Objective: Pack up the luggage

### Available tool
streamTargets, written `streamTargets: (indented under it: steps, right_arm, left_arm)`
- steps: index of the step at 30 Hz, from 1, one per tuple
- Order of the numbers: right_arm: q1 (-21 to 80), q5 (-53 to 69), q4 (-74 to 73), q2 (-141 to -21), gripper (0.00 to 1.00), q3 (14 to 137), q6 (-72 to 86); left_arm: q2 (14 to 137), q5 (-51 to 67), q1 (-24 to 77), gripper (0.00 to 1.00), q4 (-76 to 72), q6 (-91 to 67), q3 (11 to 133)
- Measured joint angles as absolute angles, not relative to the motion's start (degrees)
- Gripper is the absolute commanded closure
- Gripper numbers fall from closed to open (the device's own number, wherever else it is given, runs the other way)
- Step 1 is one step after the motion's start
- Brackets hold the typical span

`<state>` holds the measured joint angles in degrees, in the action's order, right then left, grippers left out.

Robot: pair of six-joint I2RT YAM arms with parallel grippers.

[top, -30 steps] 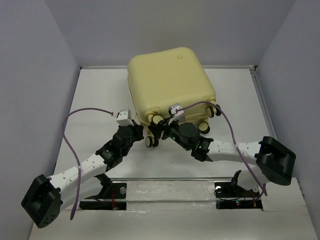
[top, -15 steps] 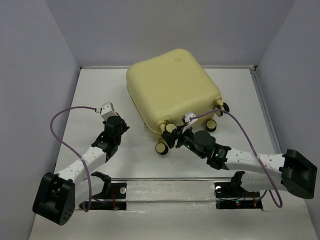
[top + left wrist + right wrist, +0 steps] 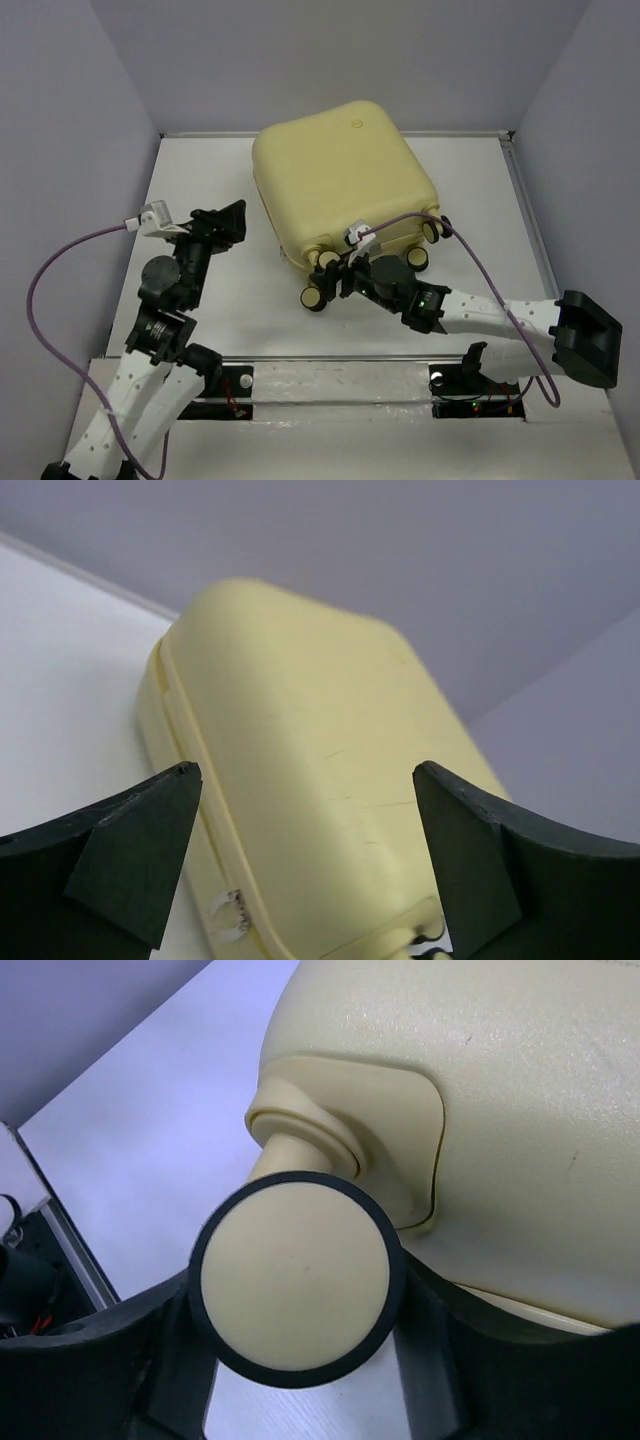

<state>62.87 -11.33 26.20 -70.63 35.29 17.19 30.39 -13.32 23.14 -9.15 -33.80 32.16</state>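
Note:
The luggage (image 3: 340, 175), a pale-yellow hard-shell suitcase, lies closed on the white table with its wheels toward the arms. My right gripper (image 3: 333, 272) is open around the near-left wheel (image 3: 297, 1278), a cream disc with a black rim that fills the space between the fingers (image 3: 165, 1345). My left gripper (image 3: 225, 220) stands open to the left of the luggage, apart from it. In the left wrist view the luggage (image 3: 300, 770) shows beyond the wide-spread fingers (image 3: 130, 850), with nothing between them. A small white zipper ring (image 3: 228, 918) hangs at the shell's seam.
Other wheels (image 3: 415, 260) stick out along the suitcase's near side. Grey walls close the table at the back and both sides. A metal rail (image 3: 330, 355) with the arm mounts runs along the near edge. Purple cables (image 3: 60, 262) loop from both wrists.
The left gripper has opened and drawn back to the left, away from the suitcase's corner. The suitcase has turned a little, its wheel still in the right gripper.

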Motion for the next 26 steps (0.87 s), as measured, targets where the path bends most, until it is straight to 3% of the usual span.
streamTargets:
  steps: [1,6,15,22,26]
  right_arm:
    - [63.3,-12.0,24.1,-70.8,0.00,36.6,16.8]
    - [66.1,-16.5,13.8,-66.3,0.00,41.6,15.7]
    - [66.8,-23.1,-1.4,-38.9,0.00,44.6,12.3]
    - [66.8,-31.4,-4.0,-23.2,0.00,44.4,9.1]
    - [66.8,-35.7,-3.1,-21.8,0.00,42.9,8.1]
  left_arm:
    - [28.6,-12.8,23.1,0.01,-7.2,-33.5,34.7]
    - [23.2,-10.9,23.1,0.01,-0.1,-31.5,44.6]
    - [20.7,-9.5,23.1,0.01,7.3,-29.2,46.6]
    - [20.7,-7.2,23.1,0.01,6.3,-27.7,46.5]
    - [20.8,-5.7,23.1,0.01,4.7,-26.7,45.4]
